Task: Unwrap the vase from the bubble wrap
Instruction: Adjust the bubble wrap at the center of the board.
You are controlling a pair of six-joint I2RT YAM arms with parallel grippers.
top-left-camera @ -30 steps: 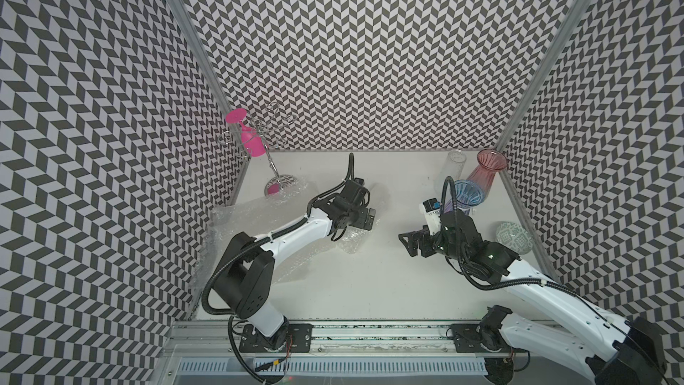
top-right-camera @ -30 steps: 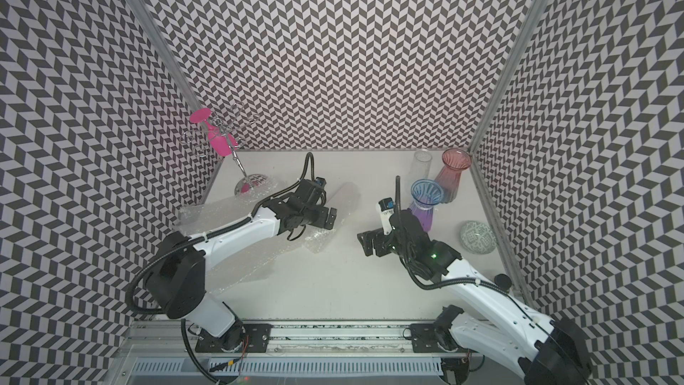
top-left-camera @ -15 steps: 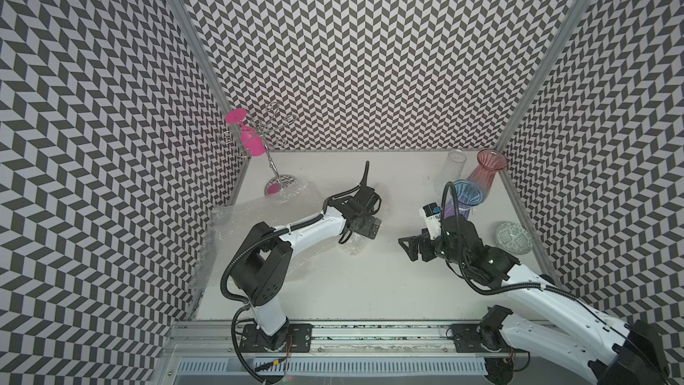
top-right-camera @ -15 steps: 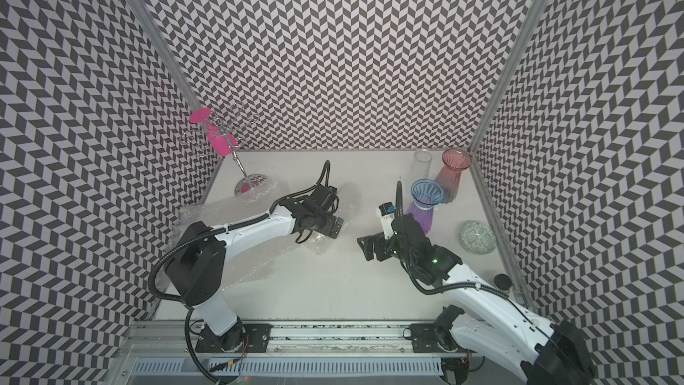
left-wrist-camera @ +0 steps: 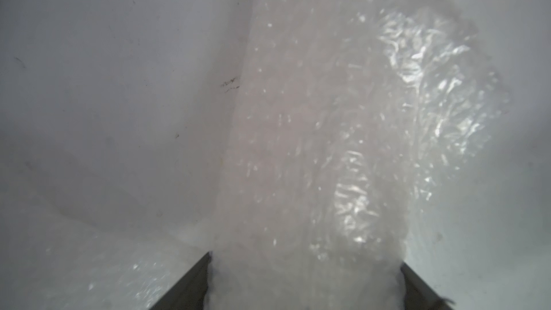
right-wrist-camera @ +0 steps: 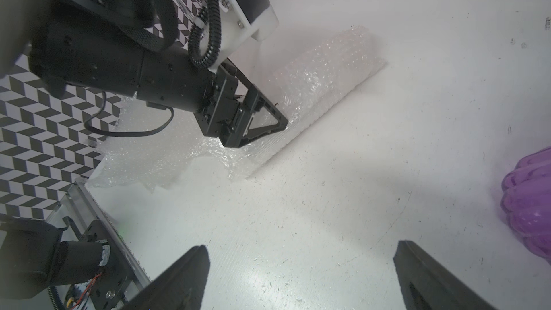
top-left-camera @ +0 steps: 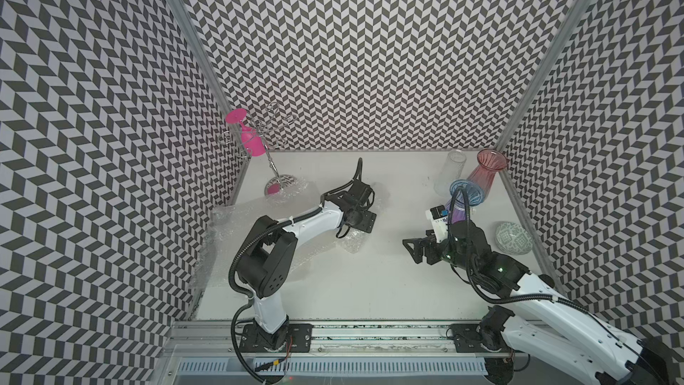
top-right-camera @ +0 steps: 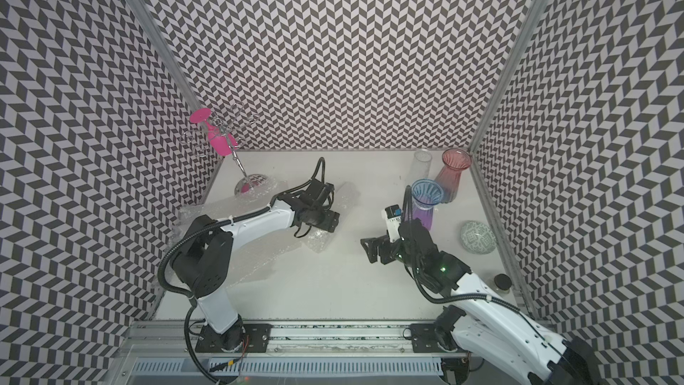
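Note:
A roll of bubble wrap lies left of the table's middle. What it holds is hidden, so no vase shows inside it. My left gripper reaches down over the roll's middle. In the left wrist view the bubble wrap fills the whole gap of the left gripper, with a finger against each side. The right wrist view shows the same roll under the left gripper. My right gripper hovers open over bare table, right of the roll.
Loose bubble wrap sheets lie under the left arm, against the left wall. A purple and blue vase, a pink vase and a clear glass stand at the back right. A patterned dish lies nearby. A pink wine glass hangs on a rack at the back left.
My left gripper has moved a little forward and right along the roll, come down onto it, and its jaws have narrowed. The right arm has barely moved.

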